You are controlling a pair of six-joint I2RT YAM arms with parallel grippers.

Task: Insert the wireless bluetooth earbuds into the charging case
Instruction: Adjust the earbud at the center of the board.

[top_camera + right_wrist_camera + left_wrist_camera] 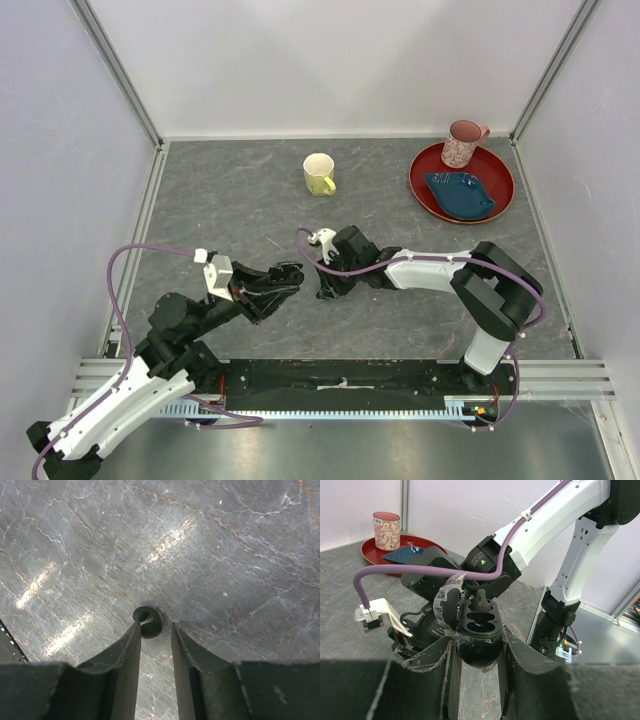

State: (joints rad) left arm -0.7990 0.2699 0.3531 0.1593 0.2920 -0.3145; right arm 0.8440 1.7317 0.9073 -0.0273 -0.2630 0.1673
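My left gripper [477, 652] is shut on the black charging case [479, 630], held above the table with its lid [447, 602] swung open to the left. Two oval wells show in the case. A small dark piece with a red spot [480, 601] stands at the far well. A black earbud [148, 622] lies on the grey table. My right gripper [156, 625] is down over it with a gap between the jaws. The bud touches the left fingertip [135, 630] and is apart from the right one. From above, both grippers meet mid-table, left [290, 272] and right [328, 288].
A yellow mug [319, 174] stands behind the grippers. At the back right a red plate [430, 185] carries a blue dish [462, 194] and a pink patterned cup [463, 143]. White walls and metal rails enclose the table on three sides.
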